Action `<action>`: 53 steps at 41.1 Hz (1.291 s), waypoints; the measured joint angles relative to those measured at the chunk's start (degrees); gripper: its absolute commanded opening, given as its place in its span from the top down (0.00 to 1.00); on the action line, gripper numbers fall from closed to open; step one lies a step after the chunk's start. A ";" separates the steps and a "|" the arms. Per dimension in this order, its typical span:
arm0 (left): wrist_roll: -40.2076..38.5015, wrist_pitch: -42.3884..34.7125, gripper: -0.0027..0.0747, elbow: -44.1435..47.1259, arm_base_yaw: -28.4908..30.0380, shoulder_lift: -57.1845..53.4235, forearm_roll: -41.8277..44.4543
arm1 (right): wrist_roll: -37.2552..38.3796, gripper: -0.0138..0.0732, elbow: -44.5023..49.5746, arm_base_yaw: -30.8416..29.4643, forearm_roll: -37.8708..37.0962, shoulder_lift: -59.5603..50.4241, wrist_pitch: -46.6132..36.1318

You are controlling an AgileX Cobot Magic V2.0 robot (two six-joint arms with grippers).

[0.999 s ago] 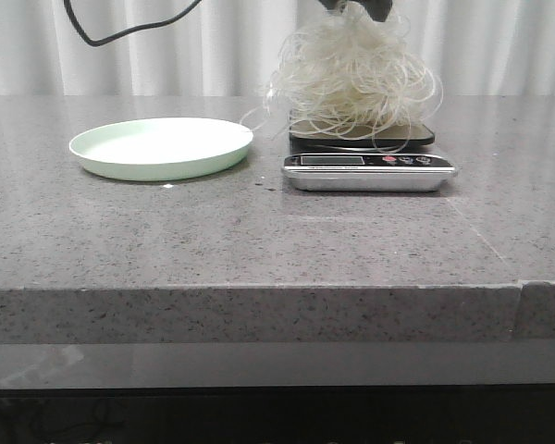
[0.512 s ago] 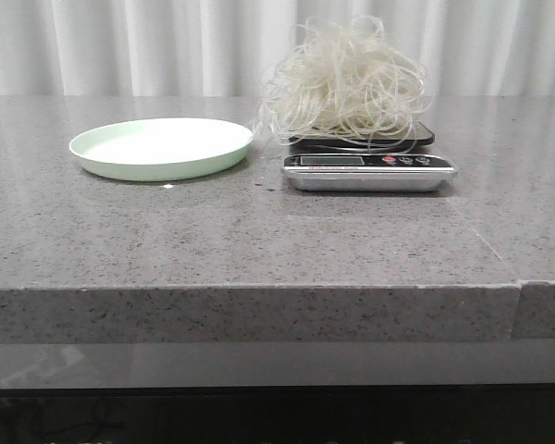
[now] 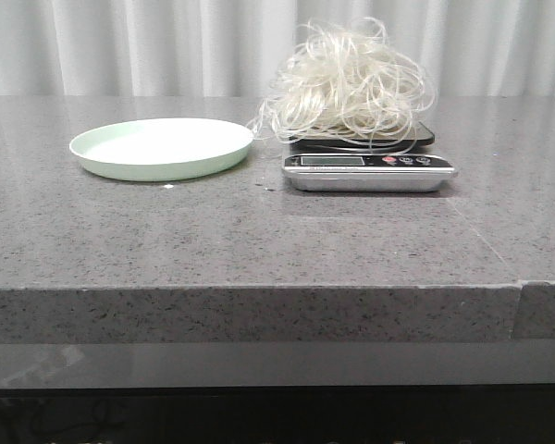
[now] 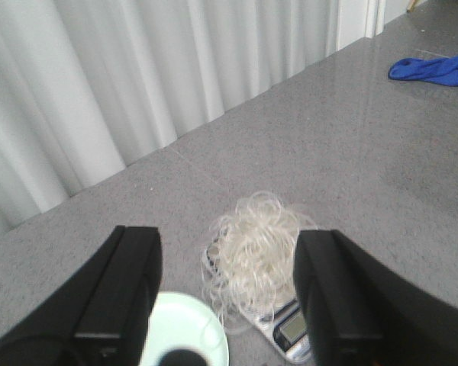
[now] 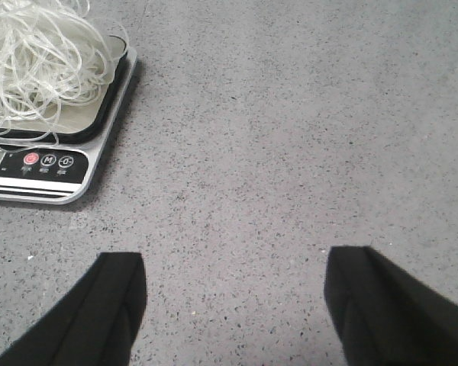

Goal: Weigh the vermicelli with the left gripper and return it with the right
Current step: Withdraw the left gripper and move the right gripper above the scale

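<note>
The vermicelli (image 3: 347,81) is a fluffy whitish heap resting on the pan of a silver kitchen scale (image 3: 368,171). It also shows in the left wrist view (image 4: 256,248) and at the edge of the right wrist view (image 5: 38,61). My left gripper (image 4: 227,267) is open and empty, high above the heap. My right gripper (image 5: 235,286) is open and empty, high over bare table beside the scale (image 5: 57,164). Neither gripper shows in the front view.
A pale green round plate (image 3: 161,146) lies on the table left of the scale, also in the left wrist view (image 4: 185,332). A blue cloth (image 4: 435,69) lies far off. White curtains hang behind the grey speckled table (image 3: 259,240).
A gripper that held the vermicelli above the scale has let go and left the front view. The heap has dropped and settled on the scale pan.
</note>
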 measured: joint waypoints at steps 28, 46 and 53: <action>-5.33 -10.21 0.38 46.88 0.00 -39.56 0.00 | -0.24 0.19 0.00 1.20 0.00 0.00 0.00; -5.42 -10.30 0.38 51.33 0.00 -42.78 0.00 | -1.61 0.25 -8.15 13.89 0.10 11.44 0.66; -5.42 -10.30 0.38 51.33 0.00 -42.78 0.00 | -1.71 0.25 -15.73 16.99 0.10 20.35 0.66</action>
